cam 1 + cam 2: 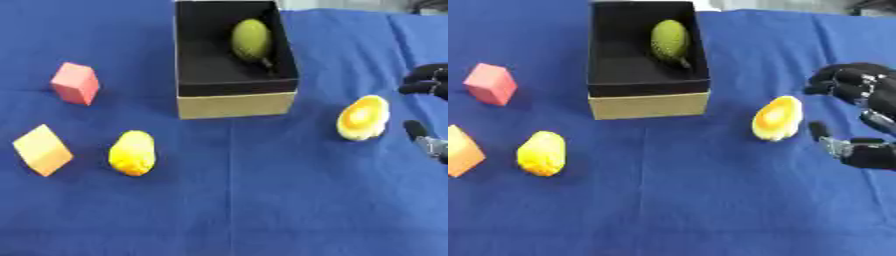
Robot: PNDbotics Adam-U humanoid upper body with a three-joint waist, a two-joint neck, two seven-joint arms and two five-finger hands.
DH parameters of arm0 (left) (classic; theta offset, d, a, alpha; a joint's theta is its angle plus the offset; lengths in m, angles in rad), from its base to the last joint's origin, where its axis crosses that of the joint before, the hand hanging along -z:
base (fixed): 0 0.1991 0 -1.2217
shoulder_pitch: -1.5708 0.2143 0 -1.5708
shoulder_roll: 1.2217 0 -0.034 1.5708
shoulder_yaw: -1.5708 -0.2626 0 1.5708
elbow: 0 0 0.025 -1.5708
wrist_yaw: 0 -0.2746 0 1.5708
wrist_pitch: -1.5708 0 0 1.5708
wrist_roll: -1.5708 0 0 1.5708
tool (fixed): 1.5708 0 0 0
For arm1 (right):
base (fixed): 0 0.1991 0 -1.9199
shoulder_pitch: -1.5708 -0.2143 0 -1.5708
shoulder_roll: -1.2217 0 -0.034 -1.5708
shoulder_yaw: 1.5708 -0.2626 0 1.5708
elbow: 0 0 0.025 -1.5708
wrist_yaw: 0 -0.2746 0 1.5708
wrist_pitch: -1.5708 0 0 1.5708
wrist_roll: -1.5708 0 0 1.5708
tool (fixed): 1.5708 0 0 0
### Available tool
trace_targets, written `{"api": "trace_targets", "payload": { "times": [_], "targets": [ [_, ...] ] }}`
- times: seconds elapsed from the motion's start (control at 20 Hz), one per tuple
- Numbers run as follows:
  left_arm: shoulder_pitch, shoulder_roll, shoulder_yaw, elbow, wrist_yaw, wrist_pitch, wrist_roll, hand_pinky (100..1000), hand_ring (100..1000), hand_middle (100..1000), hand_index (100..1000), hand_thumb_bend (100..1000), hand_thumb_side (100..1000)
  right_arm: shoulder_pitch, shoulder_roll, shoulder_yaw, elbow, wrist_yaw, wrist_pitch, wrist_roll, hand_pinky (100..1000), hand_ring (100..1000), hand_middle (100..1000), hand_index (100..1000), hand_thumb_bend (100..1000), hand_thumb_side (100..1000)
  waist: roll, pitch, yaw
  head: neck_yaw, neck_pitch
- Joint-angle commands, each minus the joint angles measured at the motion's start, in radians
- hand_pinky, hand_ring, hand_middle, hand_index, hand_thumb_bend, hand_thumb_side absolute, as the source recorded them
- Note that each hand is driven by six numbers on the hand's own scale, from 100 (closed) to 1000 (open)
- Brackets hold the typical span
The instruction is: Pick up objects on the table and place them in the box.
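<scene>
Right hand (866, 100) open, just beside yellow fruit half (777, 118)

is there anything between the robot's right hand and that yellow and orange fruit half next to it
No. In the right eye view, only bare blue cloth separates the right hand from the fruit half; its fingers curve toward it without touching.

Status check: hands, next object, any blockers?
Right hand open beside halved yellow fruit, not touching. Left hand out of view. Green fruit in box. Path unobstructed.
</scene>
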Motion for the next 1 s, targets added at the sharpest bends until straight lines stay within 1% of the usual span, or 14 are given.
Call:
{"api": "trace_targets", "payload": {
  "times": [0.05, 0.1, 0.15, 0.25, 0.3, 0.35, 0.4, 0.45, 0.55, 0.75, 0.95, 1.0],
  "targets": [
    [-0.004, 0.012, 0.001, -0.015, 0.010, 0.002, -0.012, 859, 710, 634, 851, 100, 656, -0.014, -0.026, 0.011, -0.009, 0.009, -0.006, 0.016, 874, 889, 804, 840, 166, 375, 0.003, -0.010, 0.003, -0.003, -0.013],
    [-0.005, 0.012, 0.000, -0.015, 0.012, 0.003, -0.015, 859, 710, 634, 851, 100, 657, -0.020, -0.028, 0.016, -0.009, 0.000, -0.007, 0.018, 871, 887, 800, 839, 179, 366, 0.003, -0.009, 0.003, -0.004, -0.014],
    [-0.006, 0.012, -0.001, -0.015, 0.013, 0.004, -0.017, 859, 709, 634, 851, 100, 657, -0.026, -0.031, 0.018, -0.009, -0.012, -0.007, 0.020, 870, 887, 797, 840, 210, 363, 0.003, -0.008, 0.003, -0.005, -0.015],
    [-0.007, 0.013, -0.004, -0.015, 0.017, 0.007, -0.021, 859, 709, 634, 851, 100, 658, -0.041, -0.037, 0.018, -0.009, -0.031, -0.002, 0.026, 870, 887, 796, 844, 260, 372, 0.004, -0.006, 0.004, -0.006, -0.017],
    [-0.007, 0.013, -0.006, -0.015, 0.018, 0.008, -0.023, 858, 709, 634, 850, 100, 658, -0.047, -0.040, 0.016, -0.009, -0.037, 0.002, 0.029, 870, 887, 794, 844, 299, 380, 0.004, -0.005, 0.005, -0.006, -0.018],
    [-0.006, 0.013, -0.006, -0.015, 0.019, 0.009, -0.025, 858, 709, 634, 850, 100, 659, -0.053, -0.043, 0.014, -0.009, -0.041, 0.007, 0.033, 870, 887, 793, 843, 313, 382, 0.004, -0.005, 0.005, -0.006, -0.018],
    [-0.006, 0.012, -0.007, -0.015, 0.020, 0.010, -0.026, 858, 709, 634, 850, 100, 659, -0.060, -0.046, 0.013, -0.009, -0.046, 0.014, 0.036, 869, 886, 793, 844, 302, 377, 0.005, -0.004, 0.005, -0.007, -0.018],
    [-0.006, 0.012, -0.007, -0.015, 0.021, 0.010, -0.027, 858, 709, 634, 850, 100, 659, -0.066, -0.049, 0.012, -0.009, -0.052, 0.021, 0.039, 868, 884, 791, 843, 318, 382, 0.005, -0.003, 0.006, -0.007, -0.019],
    [-0.007, 0.013, -0.008, -0.015, 0.022, 0.011, -0.030, 858, 709, 633, 850, 100, 659, -0.078, -0.054, 0.010, -0.009, -0.067, 0.033, 0.042, 866, 882, 788, 846, 322, 381, 0.005, -0.003, 0.007, -0.008, -0.020],
    [-0.006, 0.013, -0.009, -0.015, 0.024, 0.012, -0.031, 858, 709, 632, 849, 100, 660, -0.101, -0.065, 0.002, -0.009, -0.076, 0.060, 0.057, 873, 889, 799, 855, 374, 438, 0.005, -0.001, 0.008, -0.011, -0.023],
    [-0.007, 0.014, -0.010, -0.015, 0.025, 0.013, -0.033, 858, 709, 632, 849, 100, 659, -0.110, -0.071, 0.004, -0.009, -0.069, 0.091, 0.101, 875, 892, 804, 857, 374, 460, 0.004, 0.001, 0.010, -0.016, -0.026],
    [-0.007, 0.015, -0.010, -0.015, 0.025, 0.013, -0.032, 858, 709, 632, 848, 100, 659, -0.113, -0.073, 0.005, -0.009, -0.071, 0.096, 0.111, 876, 894, 804, 856, 383, 477, 0.004, 0.002, 0.011, -0.017, -0.027]
  ]
}}
